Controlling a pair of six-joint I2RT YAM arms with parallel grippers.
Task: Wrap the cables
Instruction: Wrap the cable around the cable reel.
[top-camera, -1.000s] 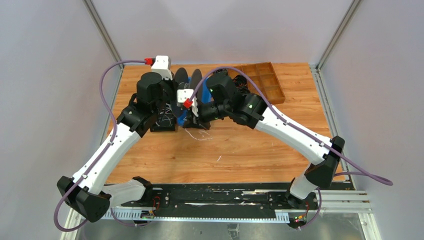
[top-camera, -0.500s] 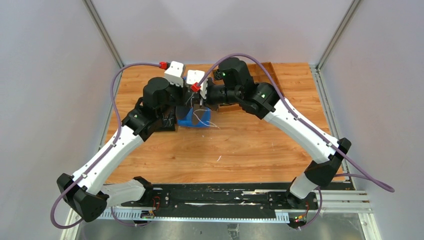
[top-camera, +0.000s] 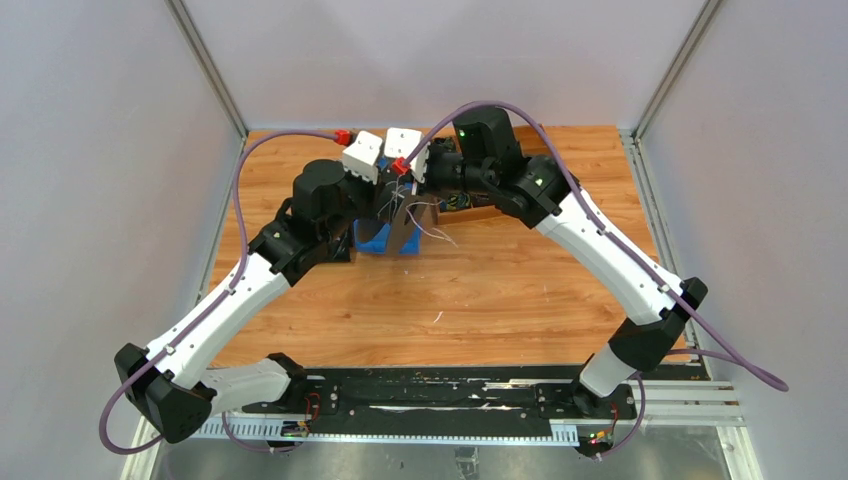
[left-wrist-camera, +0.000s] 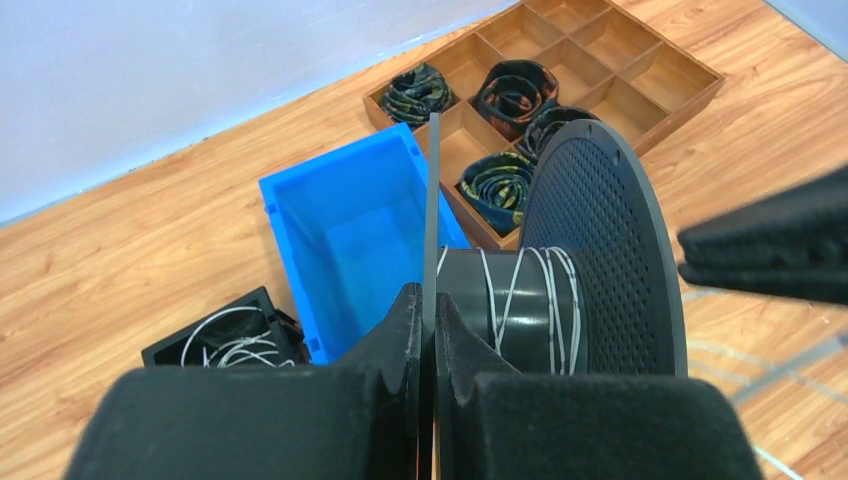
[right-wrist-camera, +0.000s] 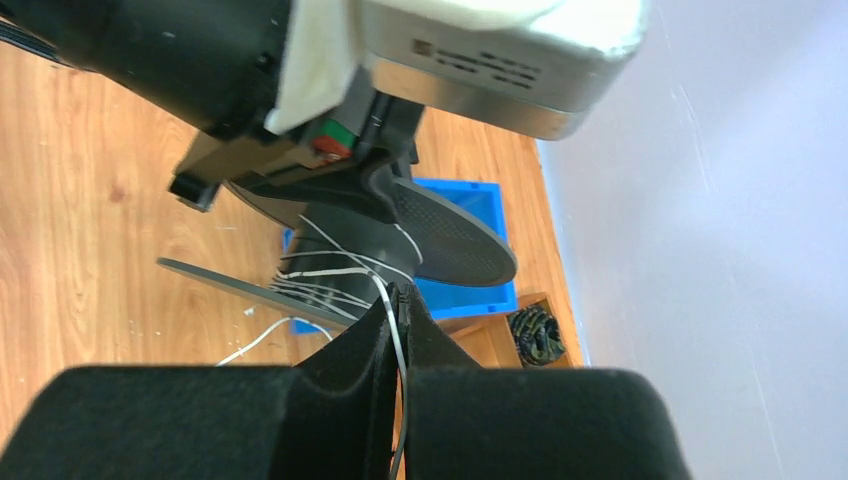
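Left tool (left-wrist-camera: 428, 300) clamps the spool (left-wrist-camera: 600, 230) by its flange; right tool (right-wrist-camera: 398, 302), pinching the cable (right-wrist-camera: 330, 271), should hold tension, laying turns neatly on the hub.

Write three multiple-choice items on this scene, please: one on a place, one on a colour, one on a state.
1. Where is the white cable wound?
A. On the hub of the black spool.
B. Round a red pole.
C. Round a glass bottle.

2. What colour is the bin?
A. Red.
B. Green.
C. Blue.

3. How is the right gripper?
A. Wide open.
B. Shut on the white cable.
C. Shut on the bin.

Answers: 1 A, white turns lie across the hub; 2 C, its walls are plain blue; 3 B, the thin strand is pinched in it, with no gap left.
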